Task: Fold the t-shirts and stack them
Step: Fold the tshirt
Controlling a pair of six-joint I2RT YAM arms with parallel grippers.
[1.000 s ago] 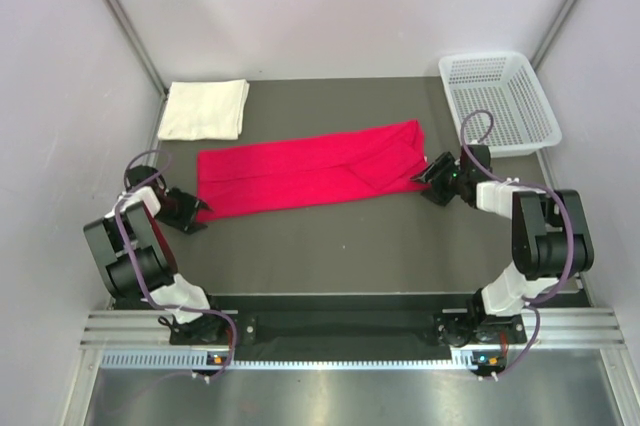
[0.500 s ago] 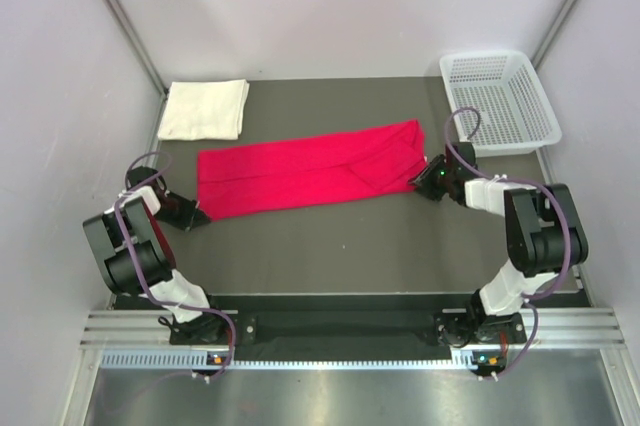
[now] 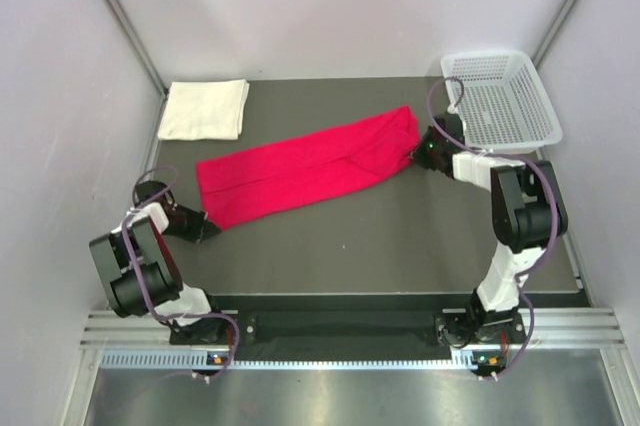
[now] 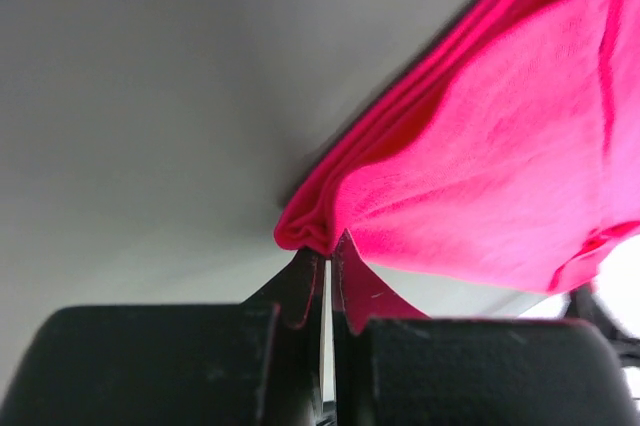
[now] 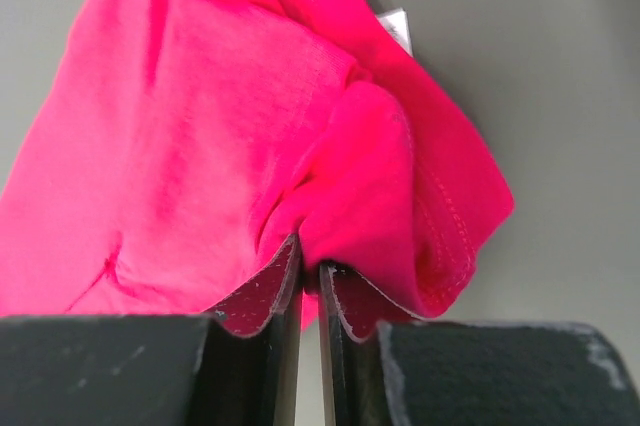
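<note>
**As both grippers pinch its ends, the red shirt lies in a band across the desk**

Where it stretches over the middle of the desk point(image 3: 330, 246), the red shirt point(image 3: 300, 166) is folded into a long narrow band. It runs slantwise, from nearer the left edge up toward the far right corner. The left gripper point(image 4: 325, 256) has its jaws pressed together on the band's near left corner, with a small bunch of cloth pinched at the tips. The right gripper point(image 5: 308, 266) nips a fold of the far right end between nearly closed jaws, and a white tag point(image 5: 395, 26) shows just past it. The white shirt point(image 3: 205, 109) lies folded flat at the far left corner, well apart. A basket point(image 3: 500, 101) sits at the far right corner, near the right gripper.
</note>
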